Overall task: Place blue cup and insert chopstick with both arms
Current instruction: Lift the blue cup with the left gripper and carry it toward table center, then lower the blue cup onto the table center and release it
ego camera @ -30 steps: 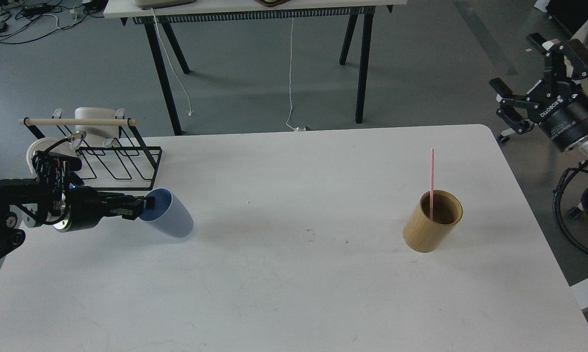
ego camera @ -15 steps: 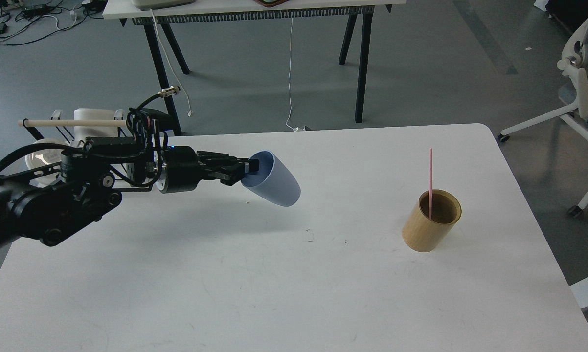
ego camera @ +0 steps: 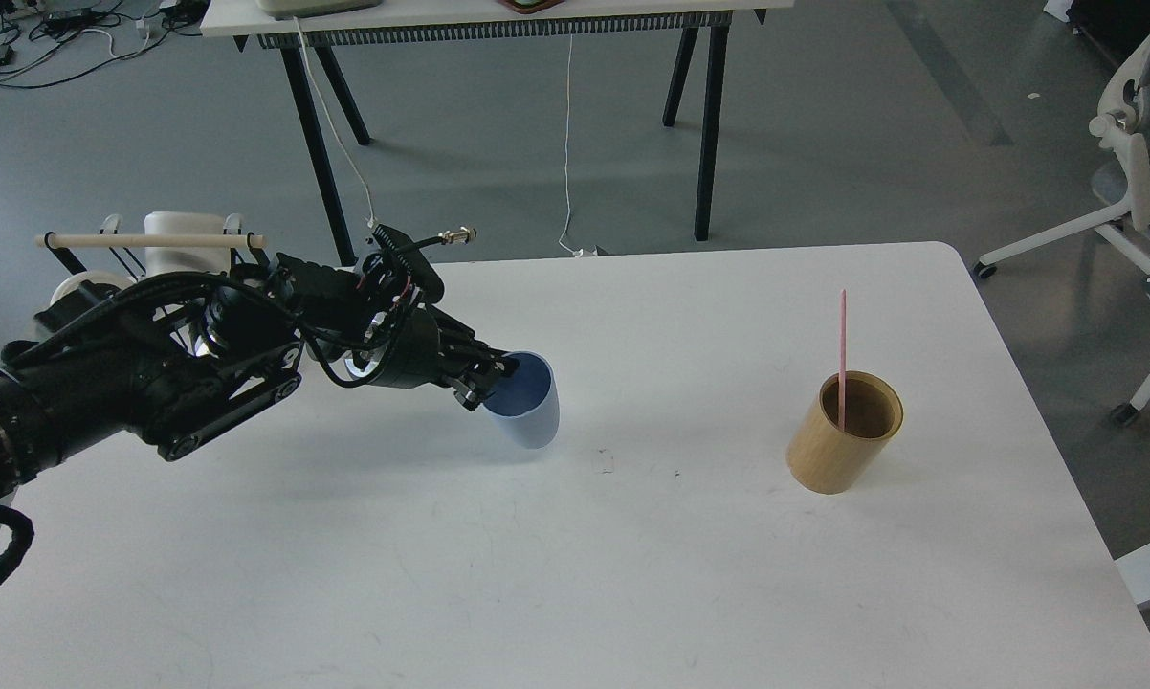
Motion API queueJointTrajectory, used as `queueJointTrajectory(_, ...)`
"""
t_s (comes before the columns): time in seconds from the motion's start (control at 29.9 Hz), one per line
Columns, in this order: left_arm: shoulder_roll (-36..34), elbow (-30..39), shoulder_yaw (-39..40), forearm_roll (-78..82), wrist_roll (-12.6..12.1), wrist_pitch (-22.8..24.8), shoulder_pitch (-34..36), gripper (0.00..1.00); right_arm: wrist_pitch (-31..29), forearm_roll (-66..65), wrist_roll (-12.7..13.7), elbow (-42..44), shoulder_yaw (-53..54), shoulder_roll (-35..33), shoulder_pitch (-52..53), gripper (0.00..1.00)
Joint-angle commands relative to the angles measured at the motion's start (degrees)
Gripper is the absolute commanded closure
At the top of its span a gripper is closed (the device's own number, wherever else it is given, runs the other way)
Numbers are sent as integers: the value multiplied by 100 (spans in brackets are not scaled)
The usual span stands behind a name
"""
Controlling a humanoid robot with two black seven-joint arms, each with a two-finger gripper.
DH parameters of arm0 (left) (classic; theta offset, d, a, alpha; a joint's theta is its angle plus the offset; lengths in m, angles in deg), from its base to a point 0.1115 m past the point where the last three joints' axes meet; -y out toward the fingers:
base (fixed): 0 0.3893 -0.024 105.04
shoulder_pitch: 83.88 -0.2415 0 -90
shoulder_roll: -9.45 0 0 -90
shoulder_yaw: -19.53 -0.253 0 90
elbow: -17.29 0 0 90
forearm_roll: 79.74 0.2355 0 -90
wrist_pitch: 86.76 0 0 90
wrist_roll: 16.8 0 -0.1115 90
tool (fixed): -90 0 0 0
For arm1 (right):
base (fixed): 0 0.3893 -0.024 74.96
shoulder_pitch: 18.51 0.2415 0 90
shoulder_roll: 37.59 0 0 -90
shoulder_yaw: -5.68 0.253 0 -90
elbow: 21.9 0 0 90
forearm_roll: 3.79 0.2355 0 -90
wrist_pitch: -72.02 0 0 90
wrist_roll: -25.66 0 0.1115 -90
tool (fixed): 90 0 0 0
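The left gripper (ego camera: 489,381) pinched the rim of the blue cup (ego camera: 529,413), nearly upright near the middle of the white table (ego camera: 632,593). The pink chopstick (ego camera: 842,359) stood in the tan wooden holder (ego camera: 838,445), well apart to the right.

One blue cup (ego camera: 529,413), one chopstick (ego camera: 842,356).

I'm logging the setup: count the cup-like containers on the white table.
2. The blue cup sits near the table's middle, its rim gripped by the left tool. The tan cylinder holder stands to the right, holding the pink chopstick.
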Motion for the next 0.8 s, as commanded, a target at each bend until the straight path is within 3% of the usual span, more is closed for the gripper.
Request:
queueJointTrajectory(0.0, 11, -72, 37, 192, 0, -1, -121, 100, 1, -28, 0, 0, -7, -21, 74, 2)
queueJointTrajectory(0.3, -77, 33, 72, 122, 0, 8, -192, 100, 1, -37, 0, -9, -15, 41, 109, 2)
queueJointTrajectory(0.5, -156, 481, 169, -255, 0, 122, -192, 100, 1, -37, 0, -9, -191, 49, 127, 2)
queueJointTrajectory(0.77, 256, 473, 169, -335, 0, 122, -157, 100, 1, -37, 0, -18, -200, 49, 127, 2)
